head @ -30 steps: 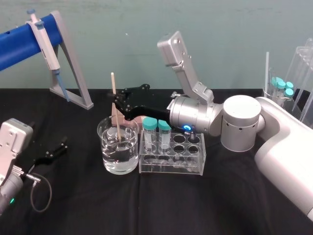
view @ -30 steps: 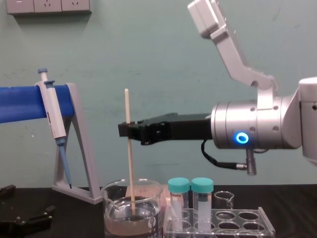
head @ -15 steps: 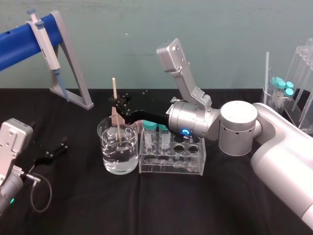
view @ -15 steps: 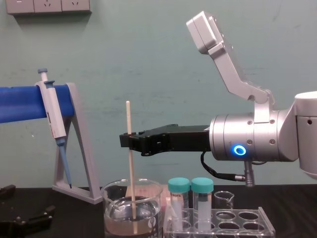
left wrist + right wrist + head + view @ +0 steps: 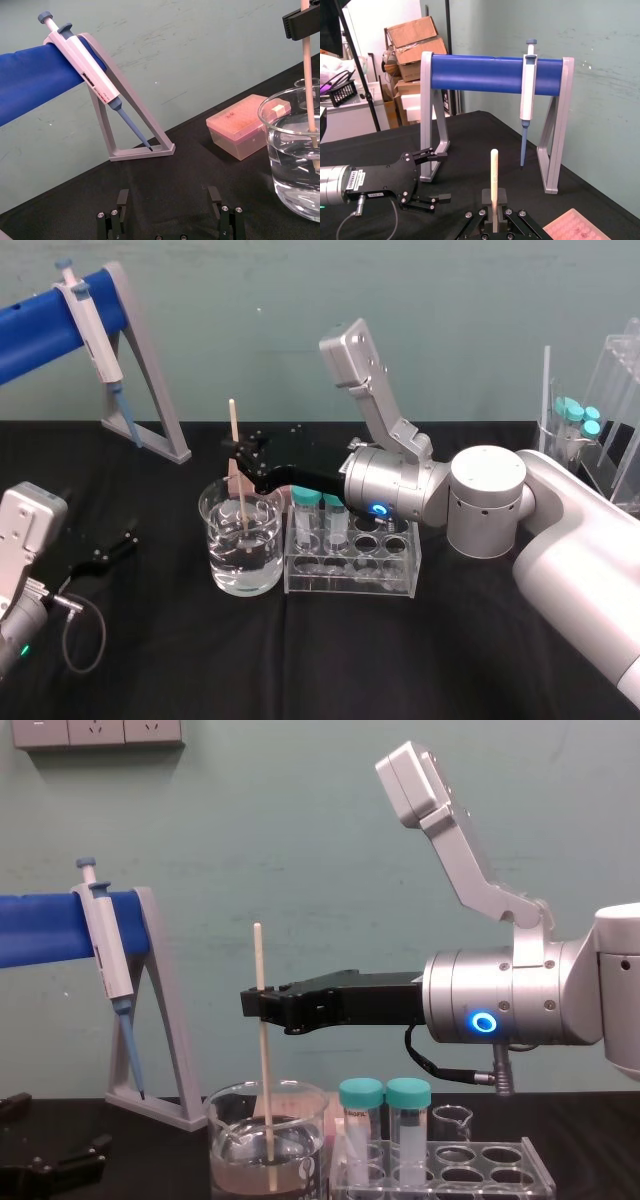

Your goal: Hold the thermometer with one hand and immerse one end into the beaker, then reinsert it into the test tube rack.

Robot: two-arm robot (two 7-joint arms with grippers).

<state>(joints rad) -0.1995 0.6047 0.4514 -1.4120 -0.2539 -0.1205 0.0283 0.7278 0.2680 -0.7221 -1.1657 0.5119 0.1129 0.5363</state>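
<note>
The thermometer (image 5: pixel 259 960) stands nearly upright inside the large glass beaker (image 5: pixel 218 550), and we see its lower end under the surface of the clear liquid. In the head view the tip hangs well above the beaker floor. The rod leans slightly, with its top nearer the robot's left than its foot.

The right gripper (image 5: pixel 262 1005) reaches in level from the robot's right and sits above the beaker rim. Its black fingers are pinched on the thermometer in the upper half of the rod. A short length of rod rises clear above the fingers, and the longer part hangs below them into the beaker. We see the same clamp in the right wrist view, with the rod standing straight up between the two pads.

The test tube rack (image 5: pixel 395 575) sits just beside the beaker, on the robot's right of it. Two tubes with teal caps (image 5: pixel 306 495) occupy the holes at the end nearest the beaker. The thermometer is outside the rack and apart from these tubes.

The left gripper (image 5: pixel 168 191) rests low over the black table (image 5: pixel 300 660) to the left of the beaker, fingers spread and holding nothing. Behind it a pipette (image 5: pixel 90 320) hangs on a grey stand (image 5: pixel 150 370)
</note>
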